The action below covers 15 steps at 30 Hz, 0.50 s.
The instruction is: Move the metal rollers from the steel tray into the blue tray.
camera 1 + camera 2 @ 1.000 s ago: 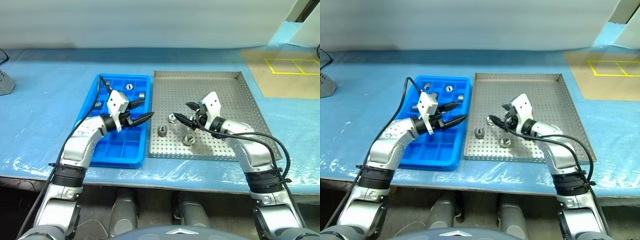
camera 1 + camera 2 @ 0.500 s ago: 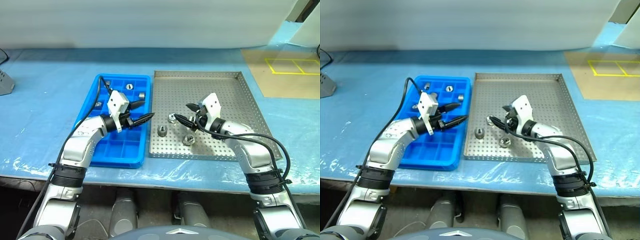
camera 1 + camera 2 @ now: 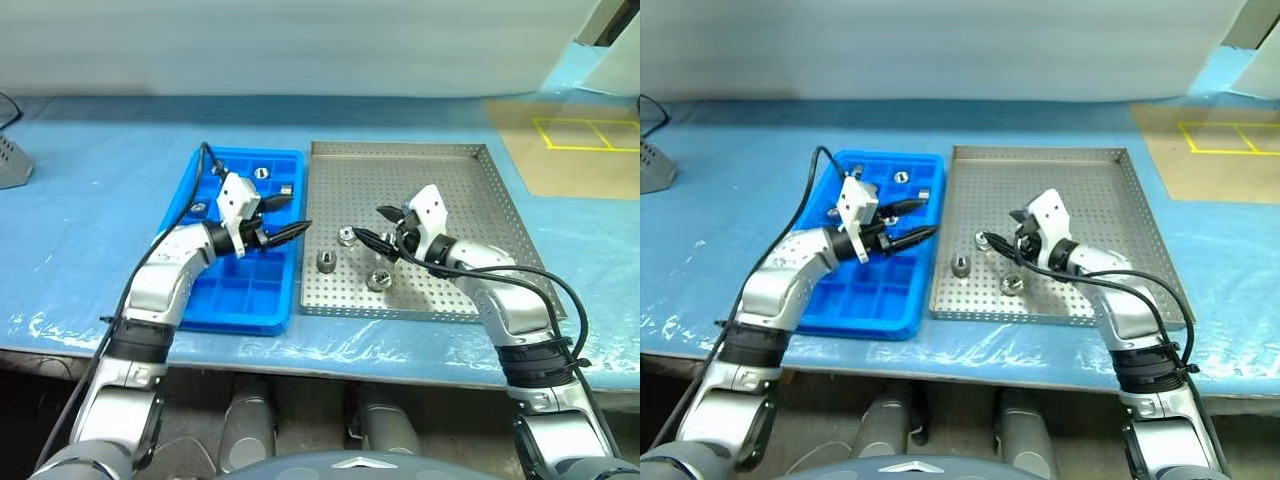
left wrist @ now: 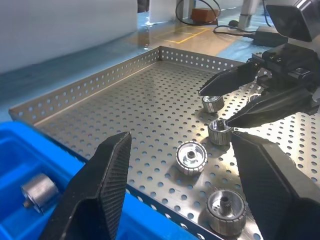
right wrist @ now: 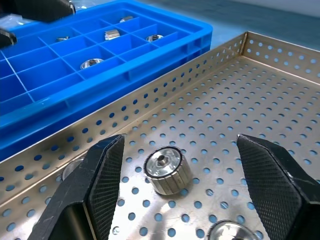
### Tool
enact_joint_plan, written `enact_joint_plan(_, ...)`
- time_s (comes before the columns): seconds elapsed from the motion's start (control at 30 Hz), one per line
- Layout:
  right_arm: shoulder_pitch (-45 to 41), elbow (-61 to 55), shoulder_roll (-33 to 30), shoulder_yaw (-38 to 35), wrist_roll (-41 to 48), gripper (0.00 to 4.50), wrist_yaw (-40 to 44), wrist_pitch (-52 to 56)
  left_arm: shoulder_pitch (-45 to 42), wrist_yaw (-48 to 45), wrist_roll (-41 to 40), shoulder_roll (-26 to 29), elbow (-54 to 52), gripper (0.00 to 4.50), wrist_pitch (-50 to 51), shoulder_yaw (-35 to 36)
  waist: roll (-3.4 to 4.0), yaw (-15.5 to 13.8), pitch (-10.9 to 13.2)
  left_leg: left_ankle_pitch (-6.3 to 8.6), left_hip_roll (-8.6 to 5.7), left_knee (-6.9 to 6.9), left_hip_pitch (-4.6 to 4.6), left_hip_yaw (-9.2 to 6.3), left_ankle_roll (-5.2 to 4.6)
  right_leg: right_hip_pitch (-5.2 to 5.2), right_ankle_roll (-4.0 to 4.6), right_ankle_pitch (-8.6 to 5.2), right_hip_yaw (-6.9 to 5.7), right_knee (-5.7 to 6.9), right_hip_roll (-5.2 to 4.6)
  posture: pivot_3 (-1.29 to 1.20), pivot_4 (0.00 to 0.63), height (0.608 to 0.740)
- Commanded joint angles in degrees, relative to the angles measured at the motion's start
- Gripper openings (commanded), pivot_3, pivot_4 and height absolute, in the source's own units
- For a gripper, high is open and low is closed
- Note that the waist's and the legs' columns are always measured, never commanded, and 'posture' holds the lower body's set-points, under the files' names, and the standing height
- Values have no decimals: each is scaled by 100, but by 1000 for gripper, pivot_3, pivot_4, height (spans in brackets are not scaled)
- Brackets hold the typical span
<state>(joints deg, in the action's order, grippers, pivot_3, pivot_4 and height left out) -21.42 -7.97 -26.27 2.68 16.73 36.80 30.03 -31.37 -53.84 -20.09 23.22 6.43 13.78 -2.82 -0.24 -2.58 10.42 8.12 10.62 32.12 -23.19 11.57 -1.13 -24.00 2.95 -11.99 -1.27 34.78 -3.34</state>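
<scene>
This looks like a workshop or factory test bench: a long table (image 3: 90, 230) wrapped in blue plastic sheeting, with a perforated steel tray (image 3: 460, 200) of machined metal rollers (image 3: 326, 262) beside a blue tray (image 3: 225, 295) divided into sorting compartments. A brown patch of the table top carries yellow marking tape (image 3: 585, 133), a plain pale screen (image 3: 300, 45) closes off the back, and cables lie on the table top in the left wrist view

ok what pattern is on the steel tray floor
Rows of small round holes across the steel tray, clearest in the right wrist view.
</scene>
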Motion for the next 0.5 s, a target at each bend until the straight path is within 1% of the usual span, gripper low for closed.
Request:
enact_joint_plan(0.03,151,-388,-194,-238,86,3659,84,-65,-689,-365,109,-76,505,3340,-408,-132,0,-3,0,1,-2,3,0,0,-2,3,0,0,0,0,-1,-209,150,740)
enact_joint_plan(0.23,451,-741,-140,-417,85,3659,-228,48,-2024,-1003,539,-601,2070,3340,-1185,-581,0,40,0,6,-4,5,-1,2,-10,4,1,1,1,-2,-2,-290,150,740)
enact_joint_plan(0.4,817,-1079,-27,-468,25,3659,-561,106,-2846,-1693,1236,-831,3847,3340,-2204,-1064,0,168,0,7,-4,2,0,4,-13,2,0,1,2,-6,1,-364,150,740)
enact_joint_plan(0.5,997,-1257,6,-505,24,3659,-718,139,-3199,-1620,1694,-880,4801,3340,-2662,-1215,0,239,0,10,-6,5,-1,5,-18,2,0,1,2,-9,0,-408,150,740)
